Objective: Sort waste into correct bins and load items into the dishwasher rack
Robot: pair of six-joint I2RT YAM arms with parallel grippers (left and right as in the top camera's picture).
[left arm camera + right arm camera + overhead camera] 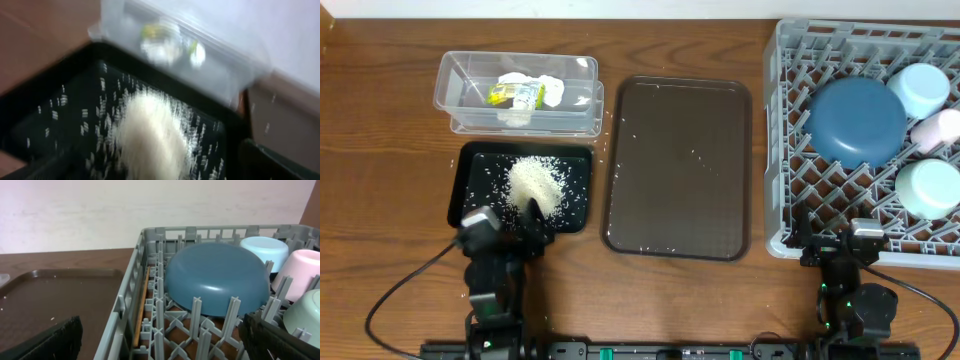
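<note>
The heap of white rice (534, 182) lies in the black tray (473, 170), also in the blurred left wrist view (150, 137). The crumpled tissue (549, 90) and the yellow-green wrapper (513, 94) lie in the clear tub (455, 85). The grey rack (790, 150) holds the dark blue bowl (855, 120), light blue bowl (924, 88), pink cup (941, 130) and mint-green bowl (928, 188). My left gripper (512, 226) is open at the black tray's front edge, just before the rice. My right gripper (835, 245) is open and empty at the rack's front wall (165, 342).
A flat brown serving tray (680, 165) lies between the black tray and the rack, with a few stray rice grains on it. More grains are scattered on the wood table around the black tray. Cables run along the front edge beside both arm bases.
</note>
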